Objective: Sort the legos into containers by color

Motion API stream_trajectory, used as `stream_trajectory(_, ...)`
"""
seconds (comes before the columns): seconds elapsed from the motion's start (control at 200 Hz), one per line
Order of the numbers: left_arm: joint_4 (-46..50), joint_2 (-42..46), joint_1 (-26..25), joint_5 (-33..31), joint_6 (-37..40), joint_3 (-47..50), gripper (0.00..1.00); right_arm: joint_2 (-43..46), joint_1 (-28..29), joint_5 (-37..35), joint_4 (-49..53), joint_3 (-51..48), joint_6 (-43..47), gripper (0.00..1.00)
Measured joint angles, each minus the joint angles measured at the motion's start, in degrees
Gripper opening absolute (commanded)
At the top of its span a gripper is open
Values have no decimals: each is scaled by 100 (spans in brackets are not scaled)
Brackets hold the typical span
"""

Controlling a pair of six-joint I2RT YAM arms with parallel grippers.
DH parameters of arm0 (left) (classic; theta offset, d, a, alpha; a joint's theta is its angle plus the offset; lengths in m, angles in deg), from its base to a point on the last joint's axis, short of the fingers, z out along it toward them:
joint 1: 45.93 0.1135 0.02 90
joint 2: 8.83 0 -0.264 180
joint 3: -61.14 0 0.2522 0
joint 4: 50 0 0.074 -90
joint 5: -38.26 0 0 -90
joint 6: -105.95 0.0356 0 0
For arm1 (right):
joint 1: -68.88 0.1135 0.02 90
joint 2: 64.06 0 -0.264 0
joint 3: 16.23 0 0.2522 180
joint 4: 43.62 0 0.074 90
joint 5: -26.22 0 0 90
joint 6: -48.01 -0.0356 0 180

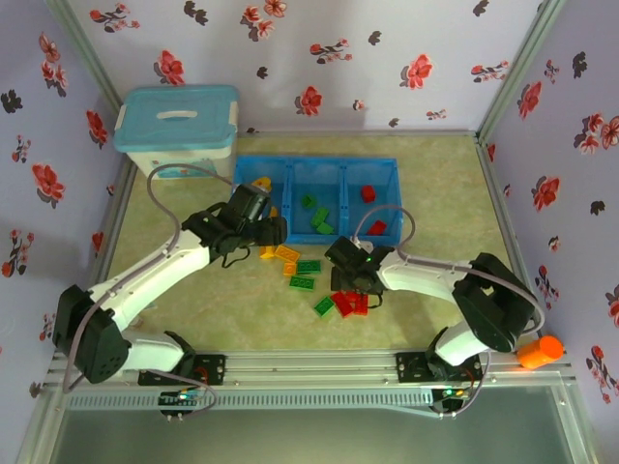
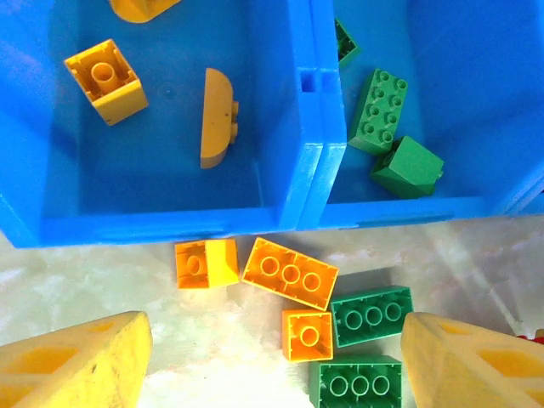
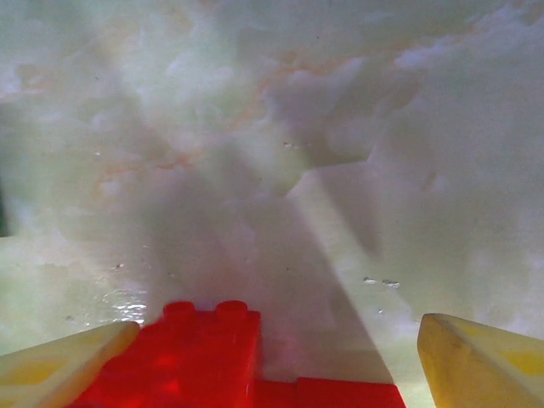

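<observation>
Red lego (image 3: pixel 208 353) inside wide-open right end effector (image 3: pixel 276 325) (wrist close-up), left end effector (image 2: pixel 274 321) wide above orange legos (image 2: pixel 290 273)

Your tray (image 1: pixel 319 162) is bright blue. Its left compartment holds orange-yellow legos (image 2: pixel 104 81), the middle one green legos (image 2: pixel 380 110), and the right one red legos (image 1: pixel 368 193). Just in front of the tray, orange-yellow bricks (image 2: pixel 290 272), green bricks (image 2: pixel 371 315) and red bricks (image 1: pixel 350 303) lie on a mottled cream-green table (image 1: pixel 435 193). Left of the tray stands a white box (image 1: pixel 177 130) with a pale-blue lid. Behind the tray, lilac walls (image 1: pixel 387 39) carry red and black flowers. Your left gripper (image 2: pixel 276 331) has yellow fingers (image 2: pixel 76 365).
</observation>
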Motion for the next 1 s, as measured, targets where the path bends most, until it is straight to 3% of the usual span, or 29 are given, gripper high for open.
stream_trajectory(0.29,-74,101,11,-42,-63,251,75,-17,37,2,-11,72,-22,44)
stream_trajectory(0.535,-173,232,11,-42,-118,638,74,2,96,-133,254,439,35,25)
stream_trajectory(0.78,-273,564,-190,-81,-306,1408,73,260,-28,-511,1012,1322,422,24)
stream_trajectory(1.0,-402,765,-898,-186,-625,2072,73,345,-1012,-605,1296,2146,1082,25)
